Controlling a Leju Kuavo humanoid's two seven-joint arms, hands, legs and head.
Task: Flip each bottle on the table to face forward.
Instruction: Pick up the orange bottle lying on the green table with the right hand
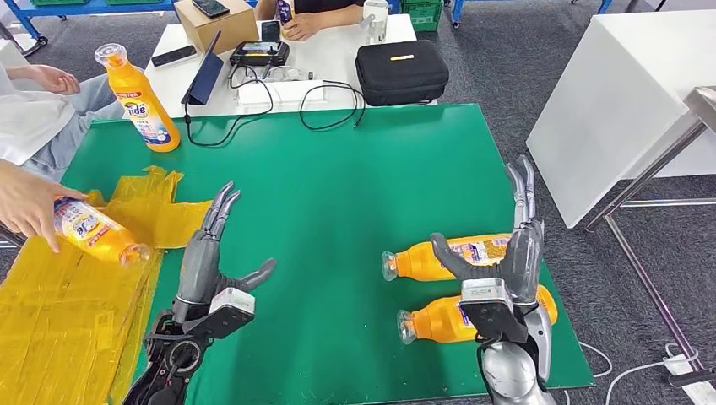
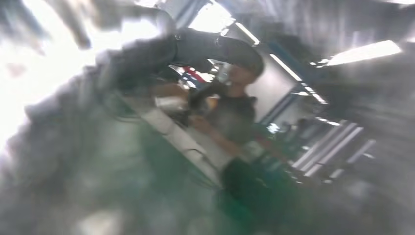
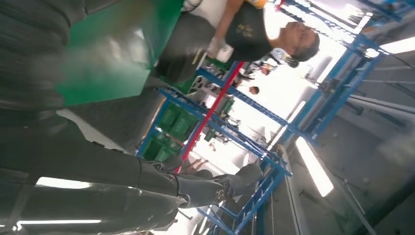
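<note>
**Four bottles, both robot hands empty**

The right robot hand (image 1: 511,261) hovers with fingers stretched wide over the right part of the green worktop (image 1: 338,194), holding nothing. Two orange bottles lie on their sides just under and beside it, caps pointing left: the farther bottle (image 1: 439,257) passes behind its thumb, and the nearer bottle (image 1: 443,321) is partly covered by its wrist. The left robot hand (image 1: 211,261) is also spread open and empty, well apart from those two. To its left, a person's hand (image 1: 25,207) holds a third bottle (image 1: 93,229) tilted over yellow plastic sheeting (image 1: 76,295). A fourth bottle (image 1: 145,101) stands upright at the far left corner of the worktop. Bottles counted: four, with two lying, one held, one standing
</note>
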